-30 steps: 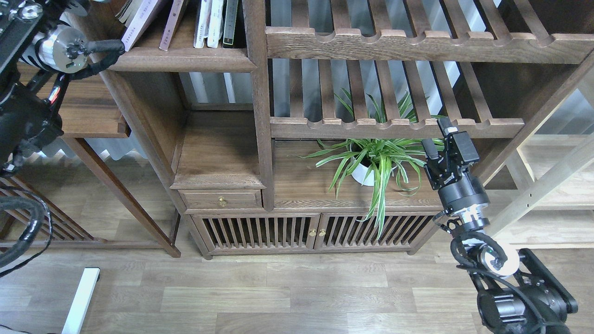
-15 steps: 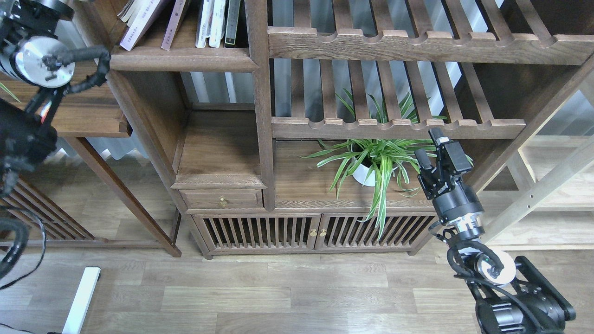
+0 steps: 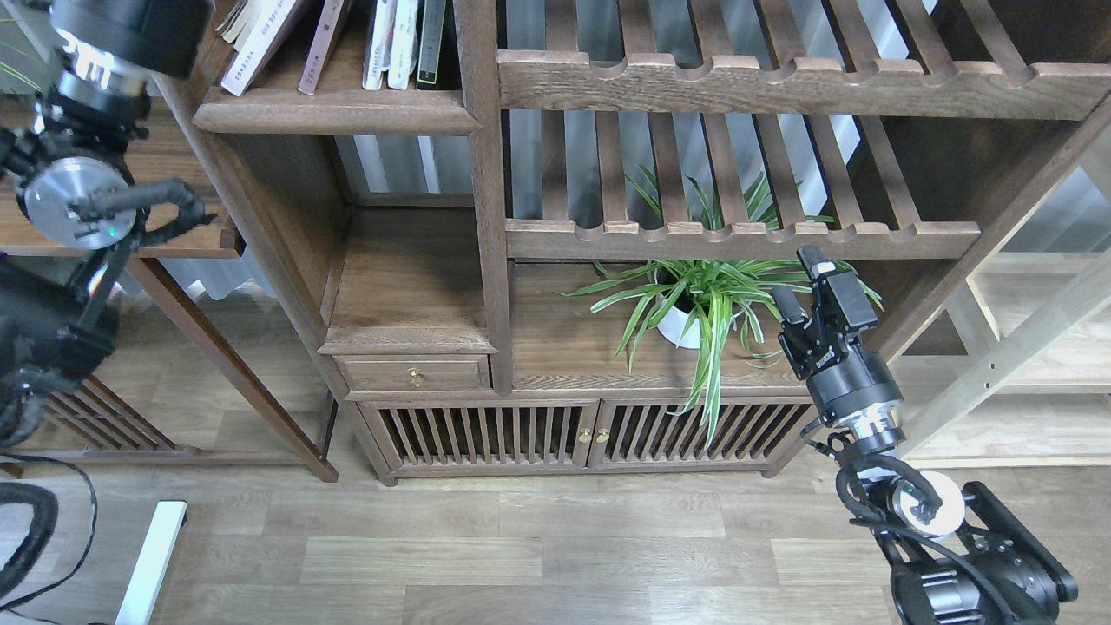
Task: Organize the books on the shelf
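Right gripper [image 3: 803, 278]: you are holding it parted and empty, near the plant [image 3: 707, 299].
Left gripper: jaws out of view.
Books [image 3: 347, 39]: standing on the shelf [image 3: 334, 111].

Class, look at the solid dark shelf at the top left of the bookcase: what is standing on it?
On the shelf stand several books, some leaning right and some upright. Only their lower parts show; the frame's top edge cuts off the rest, so their covers cannot be seen.
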Motion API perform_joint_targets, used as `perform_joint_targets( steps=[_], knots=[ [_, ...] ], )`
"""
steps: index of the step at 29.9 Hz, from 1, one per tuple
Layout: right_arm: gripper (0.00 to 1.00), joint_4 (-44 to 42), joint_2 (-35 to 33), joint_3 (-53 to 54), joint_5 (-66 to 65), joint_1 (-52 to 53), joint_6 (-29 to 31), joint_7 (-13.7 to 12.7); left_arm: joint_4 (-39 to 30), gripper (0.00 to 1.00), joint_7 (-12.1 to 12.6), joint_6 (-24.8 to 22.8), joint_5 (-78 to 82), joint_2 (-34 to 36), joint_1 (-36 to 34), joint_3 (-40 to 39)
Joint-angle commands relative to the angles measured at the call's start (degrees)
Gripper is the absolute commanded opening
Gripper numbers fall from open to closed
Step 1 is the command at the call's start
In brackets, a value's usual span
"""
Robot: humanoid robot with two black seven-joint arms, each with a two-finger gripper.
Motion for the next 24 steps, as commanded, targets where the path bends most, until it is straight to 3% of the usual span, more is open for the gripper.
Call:
perform_joint_targets(
  steps=[1,10,16,24],
  knots=[
    [0.92,1.2,0.6,0.0,0.0,0.1,0.0,0.0,-1.0,0.99,0.4,0.0,-1.6,-1.0,3.6,0.4],
    [0.92,5.4,2.0,-1.3,-0.5,0.0,0.0,-0.1,-5.1,0.99,0.9,0.0,-2.2,-9.4,12.3,1.8],
    [0.92,6.7,2.2,-1.7,-0.7,0.5,0.0,-0.1,-5.1,0.99,4.4,0.0,-2.0,-14.6,14.9,6.1],
    [0.92,8.8,2.3,-2.0,-0.9,0.6,0.0,-0.1,-4.8,0.99,4.4,0.0,-1.6,-16.3,17.7,13.4]
  ],
)
